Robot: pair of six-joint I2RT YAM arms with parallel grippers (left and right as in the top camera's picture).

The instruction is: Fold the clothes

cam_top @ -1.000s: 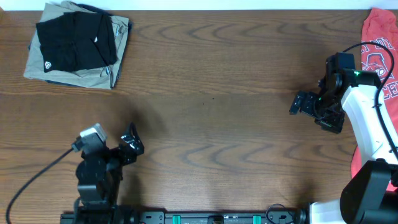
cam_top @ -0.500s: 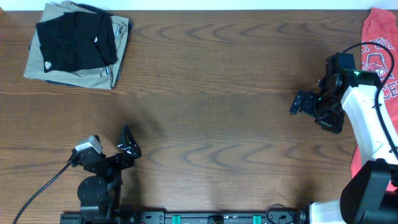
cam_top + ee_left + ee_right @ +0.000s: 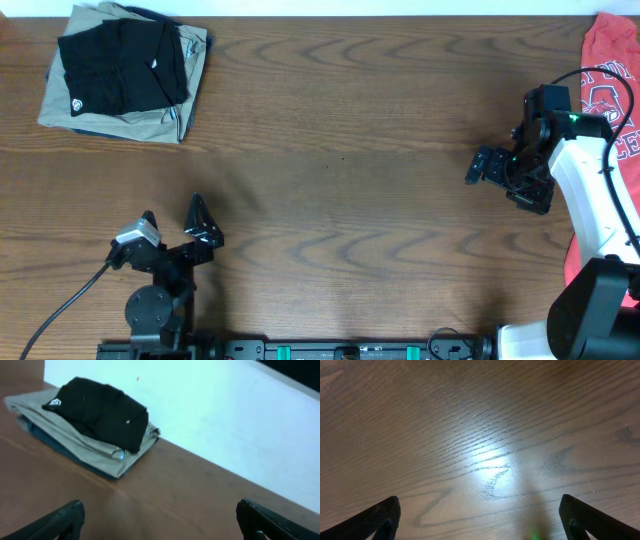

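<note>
Dark brown wood-grain tabletop [image 3: 340,150]: stack of folded black, tan and blue clothes [image 3: 125,72] far-left; red printed garment [image 3: 612,110] at opposite edge.

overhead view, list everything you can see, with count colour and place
black garment: 1, black, folded on top of the stack at the far left corner
tan garment: 1, tan, folded under the black one
blue garment: 1, blue, bottom of the stack, only its edge shows
red garment: 1, red with white print, unfolded along the right edge
table: 1, brown wood, under everything
left hand: 1, black, near left side, open, holding nothing
right hand: 1, black on a white arm, right side, open, holding nothing
</note>
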